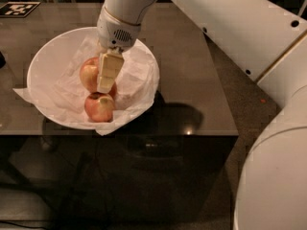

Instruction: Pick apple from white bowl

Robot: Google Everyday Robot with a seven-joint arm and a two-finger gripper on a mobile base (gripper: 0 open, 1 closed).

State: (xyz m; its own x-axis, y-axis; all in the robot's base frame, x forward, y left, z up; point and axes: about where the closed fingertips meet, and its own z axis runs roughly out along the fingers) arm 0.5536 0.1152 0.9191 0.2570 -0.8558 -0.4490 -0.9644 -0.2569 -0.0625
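The white bowl (43,66), wide and lined with crumpled white paper, stands on the dark table at the left. Red-yellow apples lie in it. One apple (88,74) sits just left of my gripper, and another apple (99,108) lies near the bowl's front rim. A reddish bit of a third shows right of the gripper. No sticker shows on any of them, so I cannot tell which is the stickered one. My gripper (106,84) reaches down into the bowl from above, its cream tip between the apples and right against the left one.
The dark table (192,80) has its front edge just below the bowl and its right edge near my arm. The white arm (230,28) crosses the upper right. A black-and-white marker tag (17,8) lies at the far left corner. The floor is at the right.
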